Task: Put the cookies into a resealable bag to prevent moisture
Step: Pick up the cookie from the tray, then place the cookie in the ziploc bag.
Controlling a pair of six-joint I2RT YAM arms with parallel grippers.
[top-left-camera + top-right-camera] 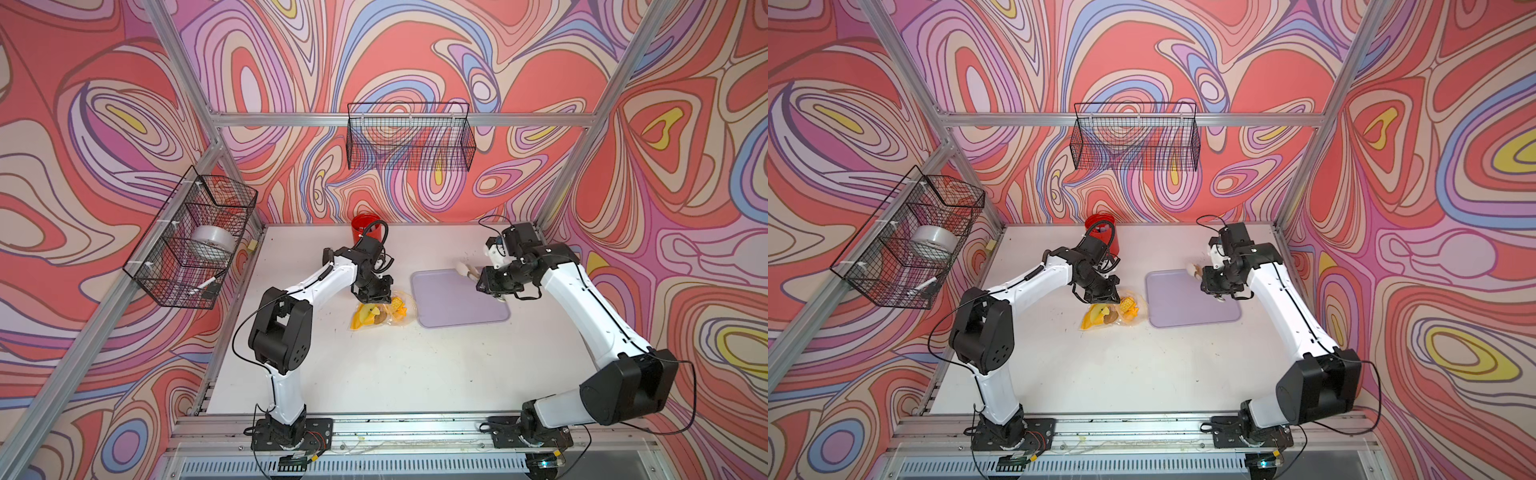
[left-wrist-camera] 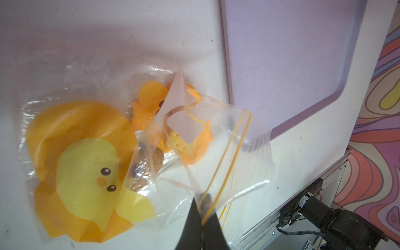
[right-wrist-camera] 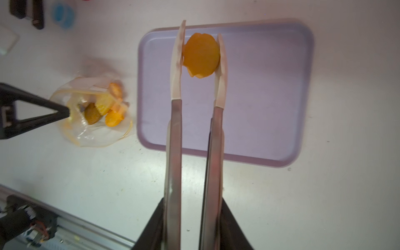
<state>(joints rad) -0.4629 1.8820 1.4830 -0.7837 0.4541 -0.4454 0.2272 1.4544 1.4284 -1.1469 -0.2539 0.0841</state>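
The resealable bag (image 2: 238, 151), clear with a yellow cartoon face, lies on the white table left of the lilac tray (image 1: 457, 307) in both top views. My left gripper (image 2: 203, 207) is shut on the bag's zip edge and holds that edge up. Several cookies (image 2: 188, 147) lie inside the bag, orange and brown. My right gripper (image 3: 192, 207) is shut on a pair of metal tongs (image 3: 175, 129). The tongs' pale tips pinch a round orange cookie (image 3: 201, 56) over the tray (image 3: 270, 97). Whether this cookie touches the tray I cannot tell.
A red cup (image 1: 365, 226) stands at the back of the table behind my left arm. A wire basket (image 1: 409, 137) hangs on the back wall. Another (image 1: 166, 266) on the left wall holds a tape roll (image 1: 212, 245).
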